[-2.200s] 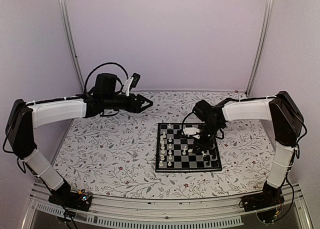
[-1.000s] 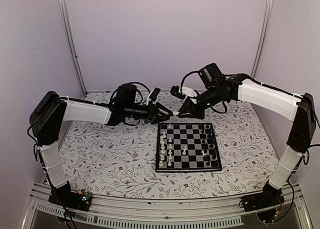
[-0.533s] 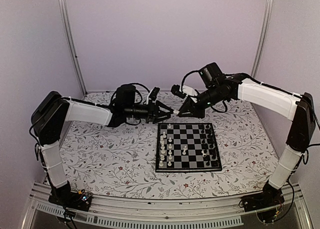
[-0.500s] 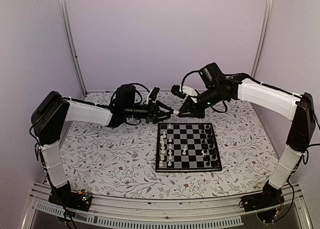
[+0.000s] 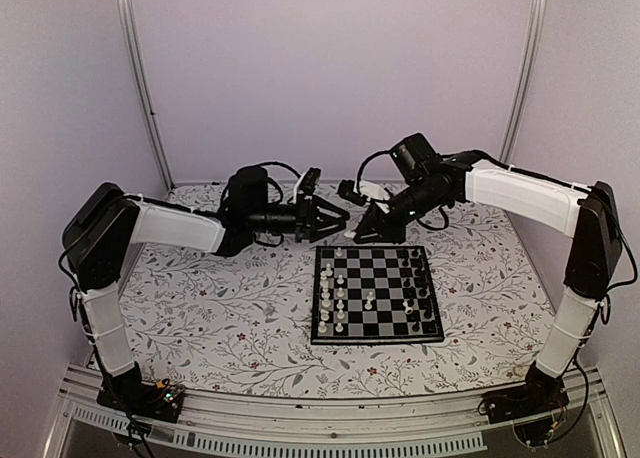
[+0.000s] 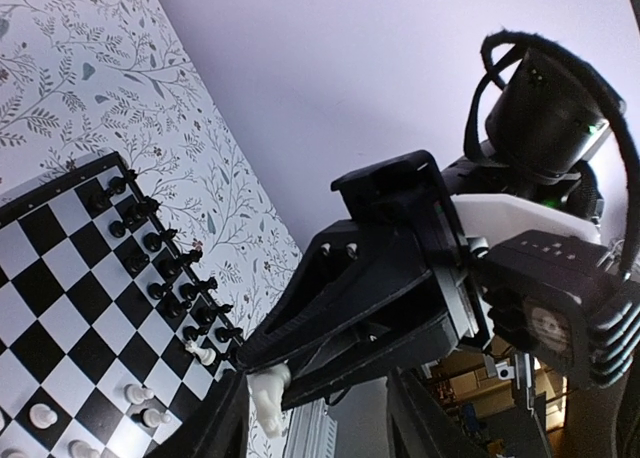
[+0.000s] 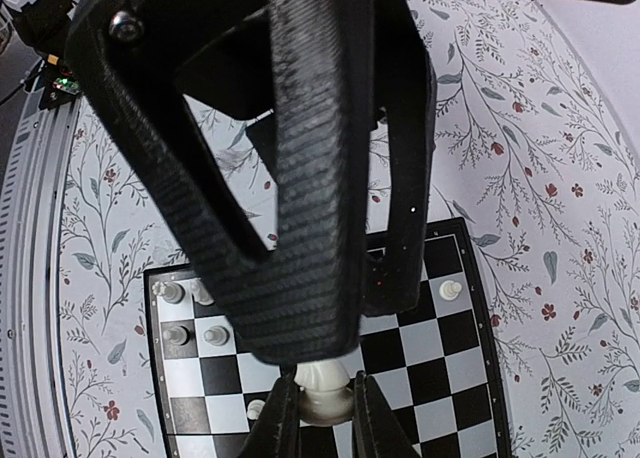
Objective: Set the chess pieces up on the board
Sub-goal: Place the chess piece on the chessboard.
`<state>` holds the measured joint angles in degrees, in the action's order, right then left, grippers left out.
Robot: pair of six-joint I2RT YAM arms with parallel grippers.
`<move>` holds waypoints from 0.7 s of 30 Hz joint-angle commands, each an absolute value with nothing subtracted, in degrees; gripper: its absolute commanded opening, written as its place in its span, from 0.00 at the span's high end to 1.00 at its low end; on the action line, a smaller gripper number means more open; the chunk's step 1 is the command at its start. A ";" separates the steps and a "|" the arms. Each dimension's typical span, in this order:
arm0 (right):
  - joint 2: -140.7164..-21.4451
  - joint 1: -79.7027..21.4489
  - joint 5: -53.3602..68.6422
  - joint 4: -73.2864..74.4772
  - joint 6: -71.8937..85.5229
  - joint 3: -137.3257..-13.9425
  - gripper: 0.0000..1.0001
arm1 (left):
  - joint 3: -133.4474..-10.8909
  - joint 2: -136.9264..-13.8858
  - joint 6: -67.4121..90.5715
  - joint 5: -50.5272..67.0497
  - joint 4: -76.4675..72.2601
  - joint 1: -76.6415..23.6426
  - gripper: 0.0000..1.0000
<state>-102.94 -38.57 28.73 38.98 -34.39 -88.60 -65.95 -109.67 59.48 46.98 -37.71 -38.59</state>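
Right gripper [image 7: 322,413] pinches white piece [image 7: 322,383] above far edge of board [image 5: 375,338]; left gripper [image 5: 338,220] half-open close to it. Risk: early release drops it.

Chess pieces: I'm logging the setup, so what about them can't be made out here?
- Top view: the chess pieces on the board are too small to name.
- Right wrist view: the white piece in the right end effector has its top hidden by the left end effector.
- Left wrist view: the frame edge cuts off part of the board.
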 commanded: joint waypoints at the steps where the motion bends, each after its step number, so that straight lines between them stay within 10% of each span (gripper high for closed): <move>1: -103.39 -38.56 27.86 38.41 -33.76 -90.89 0.91 | -65.78 -109.80 59.05 47.70 -37.62 -39.63 0.52; 7: -103.18 -38.61 27.38 38.17 -33.42 -91.30 0.91 | -66.42 -109.48 56.50 46.69 -32.90 -39.74 0.49; 21: -104.32 -38.58 26.19 37.88 -32.95 -91.61 0.91 | -67.50 -111.00 58.18 50.01 -34.35 -40.23 0.83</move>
<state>-103.26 -38.57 26.87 38.54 -33.61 -89.95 -66.08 -109.91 57.63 47.79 -32.97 -39.33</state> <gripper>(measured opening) 0.166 0.207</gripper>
